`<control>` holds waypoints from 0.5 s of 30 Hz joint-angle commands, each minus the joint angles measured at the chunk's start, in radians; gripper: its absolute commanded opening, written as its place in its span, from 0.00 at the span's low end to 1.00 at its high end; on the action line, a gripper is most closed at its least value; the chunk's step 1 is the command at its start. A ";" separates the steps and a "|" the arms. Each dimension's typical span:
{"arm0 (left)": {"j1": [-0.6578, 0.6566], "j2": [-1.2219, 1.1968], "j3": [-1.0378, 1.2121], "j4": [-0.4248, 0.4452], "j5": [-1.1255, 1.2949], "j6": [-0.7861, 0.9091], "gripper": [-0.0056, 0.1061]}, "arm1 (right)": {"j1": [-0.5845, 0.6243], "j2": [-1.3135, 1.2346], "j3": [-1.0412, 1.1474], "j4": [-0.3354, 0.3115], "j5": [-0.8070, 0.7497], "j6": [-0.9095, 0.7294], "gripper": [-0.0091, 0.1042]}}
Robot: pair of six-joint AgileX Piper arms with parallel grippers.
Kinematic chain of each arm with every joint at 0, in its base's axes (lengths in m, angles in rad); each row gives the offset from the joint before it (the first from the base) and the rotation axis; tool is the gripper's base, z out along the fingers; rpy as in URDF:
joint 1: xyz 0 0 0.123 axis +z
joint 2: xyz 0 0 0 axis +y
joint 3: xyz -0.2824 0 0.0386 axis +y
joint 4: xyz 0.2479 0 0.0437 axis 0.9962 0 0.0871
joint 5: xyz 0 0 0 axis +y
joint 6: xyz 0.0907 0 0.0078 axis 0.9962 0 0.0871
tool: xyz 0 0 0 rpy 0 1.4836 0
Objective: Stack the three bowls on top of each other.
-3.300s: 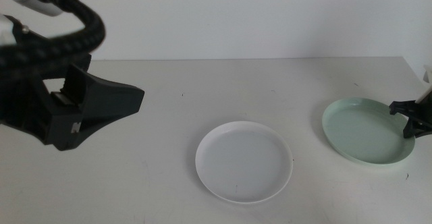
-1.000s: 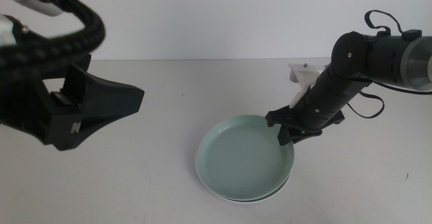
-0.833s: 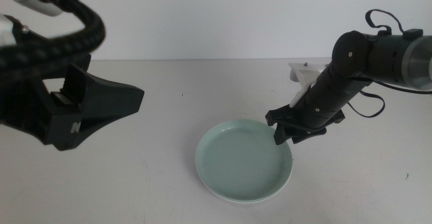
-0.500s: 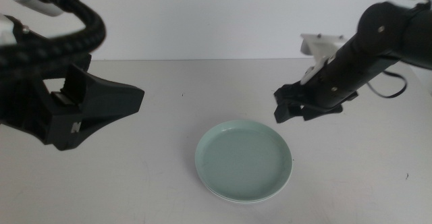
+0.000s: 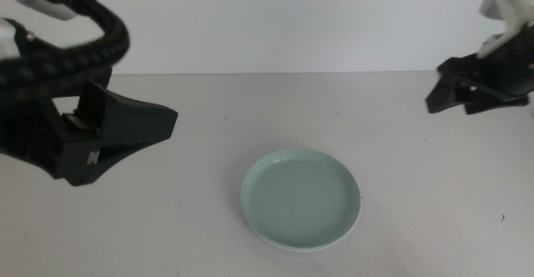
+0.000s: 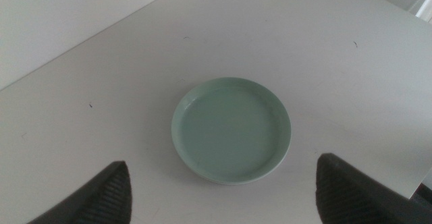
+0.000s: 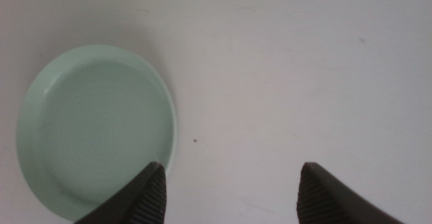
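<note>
No readable text, labels, brands, numbers or signs in any view. Mint green bowl [image 5: 301, 198] plain, unmarked; table [image 5: 209, 110] bears only a few tiny dark specks, not characters. Arm housings show no legible print.

Stack of bowls [image 5: 301, 198] sits on the table [image 5: 192, 227], near the front edge and slightly right of centre. Top bowl [image 6: 231, 129] rests nested on a lower bowl [image 5: 350, 229], whose rim shows only along the stack's near-right side. A third bowl cannot be made out. Left gripper [image 5: 138, 127] hangs above the table to the left of the stack, well apart from it. Right gripper [image 5: 455, 96] is raised at the far right, behind and right of the stack, well apart.
</note>
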 commanded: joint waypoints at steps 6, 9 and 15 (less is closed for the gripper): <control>-0.001 0.016 -0.025 0.005 -0.217 0.001 0.99 | -0.111 -0.135 -0.025 0.014 0.010 -0.043 0.52; 0.055 0.059 -0.028 0.094 -0.210 -0.103 0.99 | -0.135 -0.175 -0.024 0.011 0.000 -0.043 0.52; 0.280 0.163 -0.028 0.137 -0.153 -0.090 0.99 | -0.137 -0.256 0.012 0.010 -0.036 -0.086 0.52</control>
